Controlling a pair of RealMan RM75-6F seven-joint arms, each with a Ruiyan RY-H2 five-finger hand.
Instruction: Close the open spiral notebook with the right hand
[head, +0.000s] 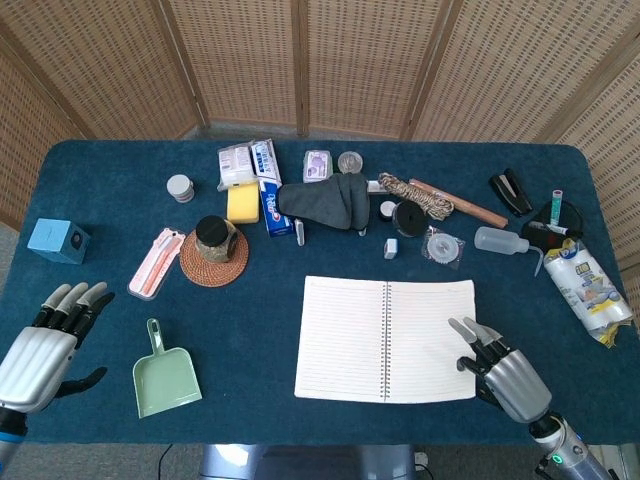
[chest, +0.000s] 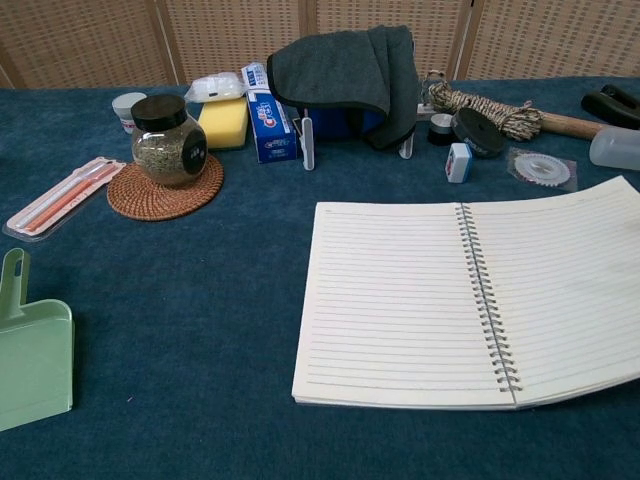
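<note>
Lying open on the blue table (head: 270, 310) with its right side lifted, the spiral notebook (head: 345, 338) shows 2 lined pages with the wire spine running down the middle. It sits near the front edge, a little to the right of the middle. In the chest view the right page (chest: 565, 290) curves up a bit at its far corner.

The right hand (head: 500, 368) is at the notebook's lower right corner. Its fingers (head: 468, 330) point up and to the left and lie on the edge of the right page. The fingers and thumb grip the notebook's right edge. The back of the hand faces up. The chest view does not show this hand.

The left hand (head: 45, 340) is far away at the front left, well apart from the notebook. Its fingers are spread and straight, pointing away from the robot, and it holds nothing.

A green dustpan (head: 165, 375) lies between the left hand and the notebook. Behind the notebook are a jar (chest: 168, 140) on a round woven mat (chest: 165, 190), a yellow sponge (chest: 224, 121), a blue toothpaste box (chest: 266, 125), a dark grey cloth (chest: 345, 70) and a coil of rope (chest: 480, 108). A small blue box (head: 57, 240) sits at the left edge.
</note>
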